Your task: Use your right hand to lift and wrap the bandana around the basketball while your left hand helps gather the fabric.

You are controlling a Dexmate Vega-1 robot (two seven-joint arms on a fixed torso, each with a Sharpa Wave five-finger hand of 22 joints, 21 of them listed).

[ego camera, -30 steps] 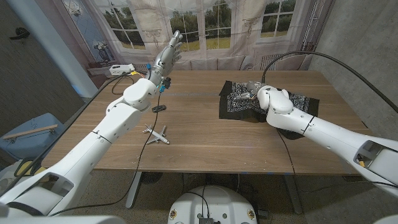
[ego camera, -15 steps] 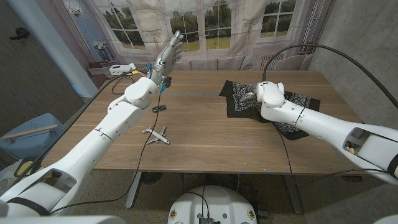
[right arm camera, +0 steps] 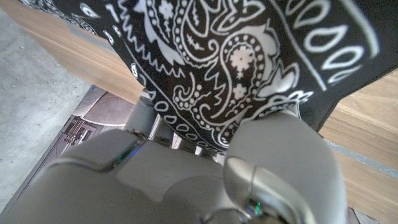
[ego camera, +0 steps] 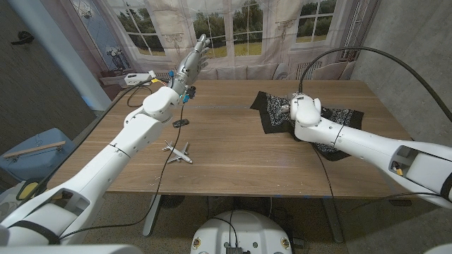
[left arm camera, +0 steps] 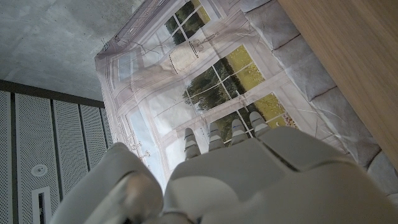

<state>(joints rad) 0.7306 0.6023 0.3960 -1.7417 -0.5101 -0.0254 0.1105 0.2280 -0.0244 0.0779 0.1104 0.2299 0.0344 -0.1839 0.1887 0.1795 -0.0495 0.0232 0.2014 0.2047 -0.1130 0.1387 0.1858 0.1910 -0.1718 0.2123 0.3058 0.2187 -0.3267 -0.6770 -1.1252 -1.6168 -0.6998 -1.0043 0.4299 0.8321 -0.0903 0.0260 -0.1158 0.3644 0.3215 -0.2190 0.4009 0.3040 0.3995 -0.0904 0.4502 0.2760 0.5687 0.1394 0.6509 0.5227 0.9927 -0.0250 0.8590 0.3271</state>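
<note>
- A wooden table (ego camera: 233,152) stretches across the head view, with a curtain printed with windows (ego camera: 233,28) behind it.
- A black bandana (ego camera: 319,121) with white paisley lies rumpled on the table's right side.
- The right hand (ego camera: 295,107) is at the bandana; in the right wrist view the cloth (right arm camera: 249,56) drapes over its fingers, gripped.
- The left hand (ego camera: 191,65) is raised above the table's far left, fingers straight and holding nothing.
- A small toy airplane (ego camera: 177,152) lies on the table nearer the left arm.
</note>
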